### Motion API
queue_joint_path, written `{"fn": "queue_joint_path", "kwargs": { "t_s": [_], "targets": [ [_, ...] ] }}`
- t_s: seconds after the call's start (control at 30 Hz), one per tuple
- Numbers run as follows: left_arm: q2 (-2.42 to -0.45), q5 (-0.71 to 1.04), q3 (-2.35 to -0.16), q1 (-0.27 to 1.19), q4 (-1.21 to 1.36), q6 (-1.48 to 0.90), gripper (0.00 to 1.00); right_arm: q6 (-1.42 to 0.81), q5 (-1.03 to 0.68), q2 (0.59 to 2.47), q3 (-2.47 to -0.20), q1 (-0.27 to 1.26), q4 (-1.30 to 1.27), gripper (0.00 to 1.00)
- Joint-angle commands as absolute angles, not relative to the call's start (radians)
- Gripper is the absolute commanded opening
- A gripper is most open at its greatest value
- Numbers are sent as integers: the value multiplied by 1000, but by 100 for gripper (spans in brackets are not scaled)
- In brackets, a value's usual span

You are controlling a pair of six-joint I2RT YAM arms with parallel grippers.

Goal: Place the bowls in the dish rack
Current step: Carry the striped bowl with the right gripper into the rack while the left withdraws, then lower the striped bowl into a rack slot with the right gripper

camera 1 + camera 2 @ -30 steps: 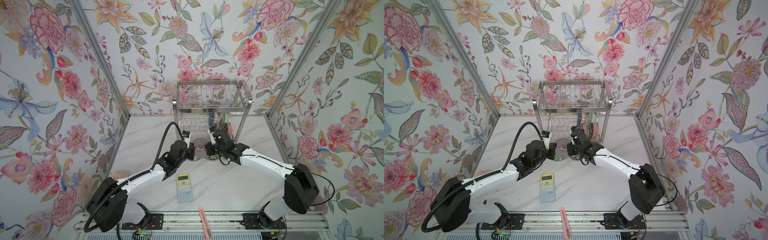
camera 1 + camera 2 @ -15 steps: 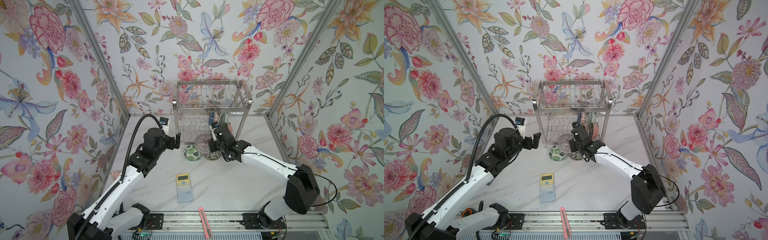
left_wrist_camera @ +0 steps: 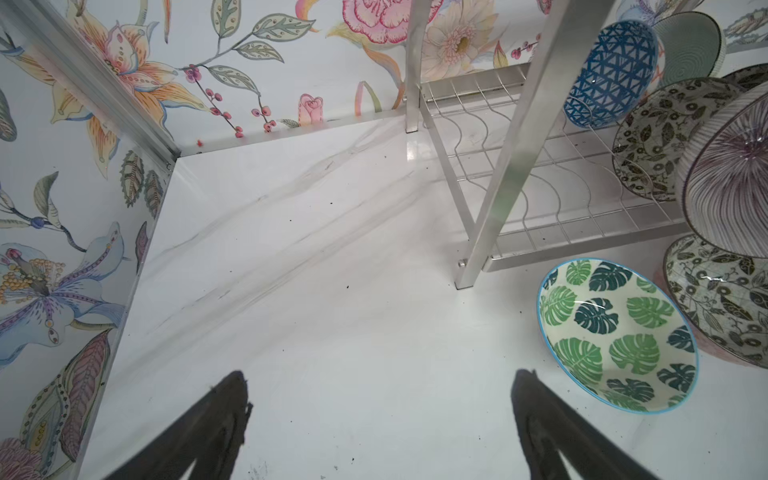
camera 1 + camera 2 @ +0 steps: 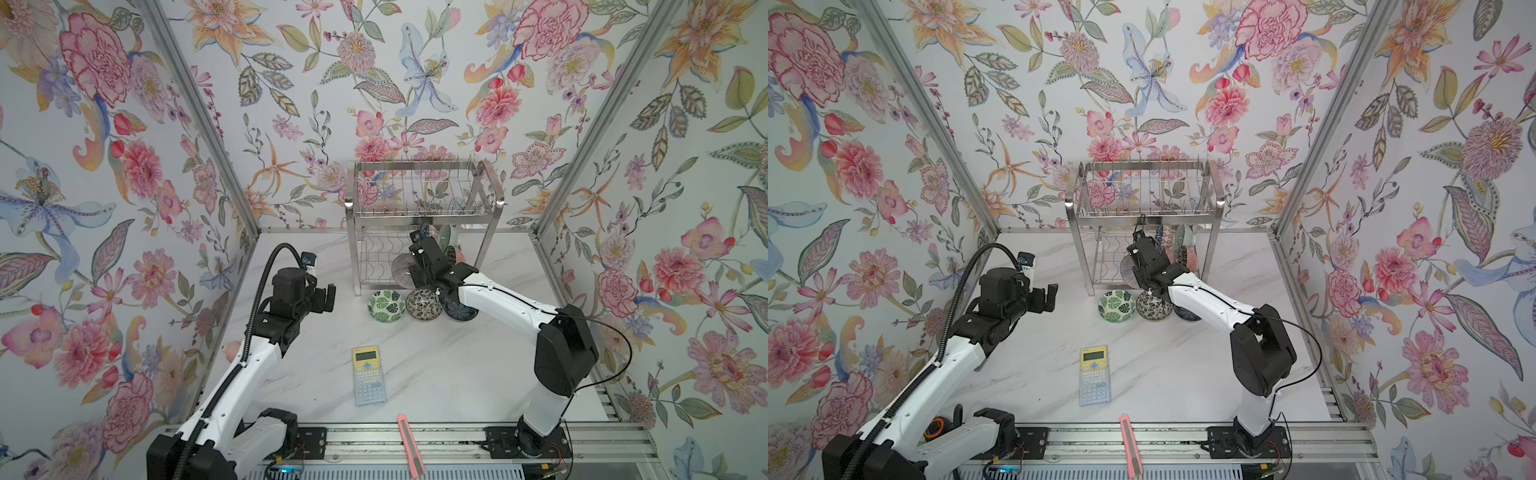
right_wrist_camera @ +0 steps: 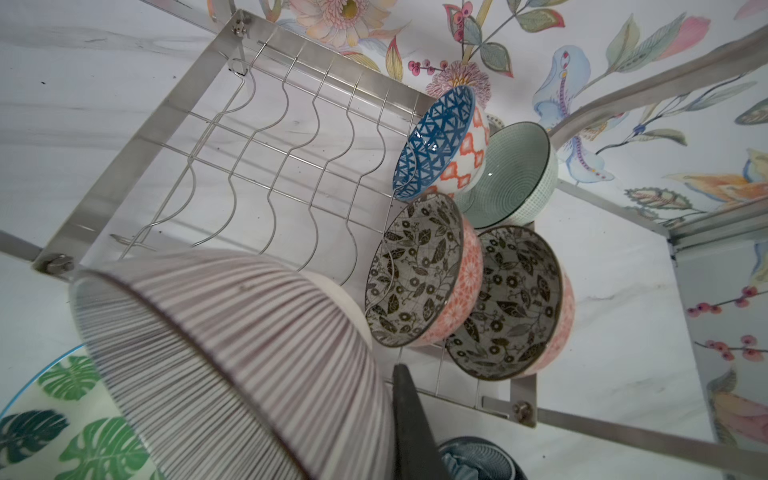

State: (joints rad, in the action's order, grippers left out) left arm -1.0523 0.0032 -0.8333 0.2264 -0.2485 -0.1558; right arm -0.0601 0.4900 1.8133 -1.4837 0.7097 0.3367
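Note:
My right gripper (image 5: 390, 374) is shut on the rim of a purple-striped bowl (image 5: 232, 353), tilted at the front of the dish rack (image 4: 424, 208) lower tier; only one finger (image 5: 411, 419) shows. A blue triangle bowl (image 5: 432, 141), a celadon bowl (image 5: 511, 174) and two black-white floral bowls (image 5: 415, 270) stand on edge in that tier. On the table before the rack sit a green leaf bowl (image 4: 386, 305), a floral bowl (image 4: 424, 304) and a dark blue bowl (image 4: 459, 309). My left gripper (image 4: 328, 297) hangs open and empty, left of the rack.
A yellow and blue calculator (image 4: 368, 376) lies mid-table nearer the front. A pink utility knife (image 4: 409, 444) rests on the front rail. Flowered walls close in both sides and the back, and the rack's front left leg (image 3: 519, 137) stands near the leaf bowl.
My left gripper opened, left the striped bowl and drew back to the left. The right gripper kept the bowl and raised it toward the rack's lower tier.

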Motion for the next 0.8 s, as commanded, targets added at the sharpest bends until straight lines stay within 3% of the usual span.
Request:
{"fn": "queue_joint_path", "kwargs": {
  "t_s": [0.0, 0.77],
  "targets": [
    [-1040, 49, -820, 207, -197, -134, 99, 3, 593, 1852, -1573, 725, 327, 0],
    [-1001, 66, -805, 201, -199, -133, 99, 288, 945, 2419, -2206, 713, 325, 0]
  ]
}}
